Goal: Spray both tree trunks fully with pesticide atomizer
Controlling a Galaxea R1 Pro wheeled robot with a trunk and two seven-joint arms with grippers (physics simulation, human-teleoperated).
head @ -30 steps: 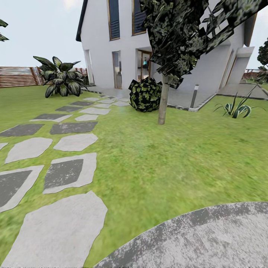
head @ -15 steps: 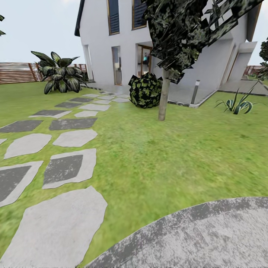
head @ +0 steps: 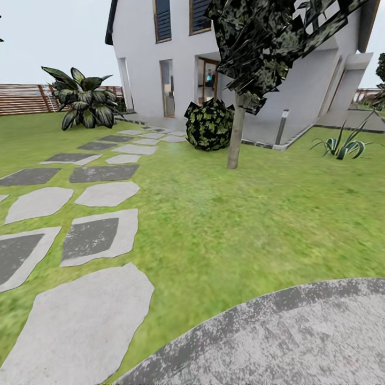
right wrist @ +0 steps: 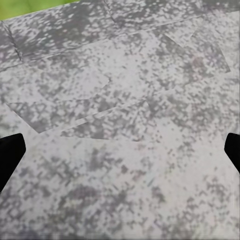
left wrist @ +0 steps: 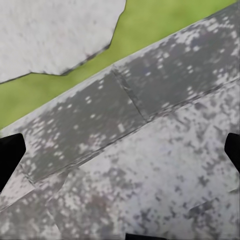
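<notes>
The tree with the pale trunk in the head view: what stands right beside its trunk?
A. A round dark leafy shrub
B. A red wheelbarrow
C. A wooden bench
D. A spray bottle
A: a round dark shrub sits just beside the tree trunk, in front of the white house.

Lawn point(head: 256, 214): grass, matt, finely mottled green. Stepping stones point(head: 99, 238): stone, matt, pale grey and dark grey faces. Paved pad point(head: 299, 342): speckled grey stone, rough-grained, jointed in slabs point(left wrist: 150, 165), point(right wrist: 125, 125). Tree trunk point(head: 235, 136): smooth, matt, pale beige-grey. Fence point(head: 24, 99): brown wooden slats. House walls point(head: 141, 59): smooth white render, matt. Windows point(head: 163, 21): dark glass is framed in brown.
</notes>
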